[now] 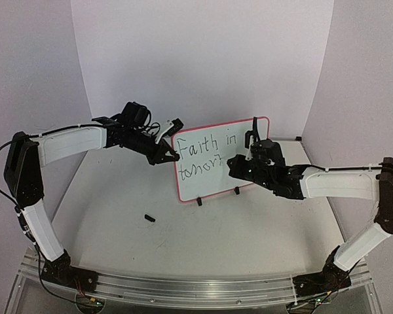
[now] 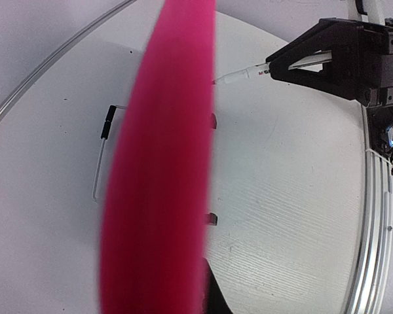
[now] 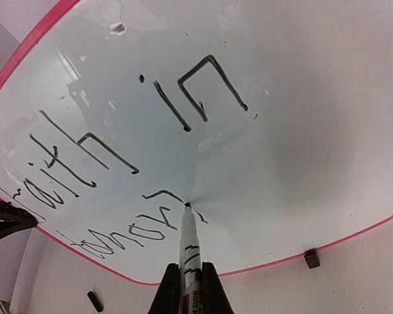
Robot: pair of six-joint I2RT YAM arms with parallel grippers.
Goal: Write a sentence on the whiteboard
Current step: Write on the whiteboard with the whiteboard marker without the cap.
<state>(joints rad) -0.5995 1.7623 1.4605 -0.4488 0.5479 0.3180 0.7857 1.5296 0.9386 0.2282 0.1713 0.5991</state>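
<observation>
The right pincer [image 3: 190, 273] pinches a marker [image 3: 188, 239], whose tip touches the whiteboard [image 1: 213, 188] straight ahead of the fingers, at the end of a part-written second line. The sentence [image 1: 198, 143] so far reads "Faith in" with "tomor" beneath it. The left pincer [image 1: 169, 154] is pressed onto the board's left pink edge, and the board stands upright between the two pincers. A small black cap [image 1: 150, 218] lies on the table [image 1: 249, 229] below the left pincer.
</observation>
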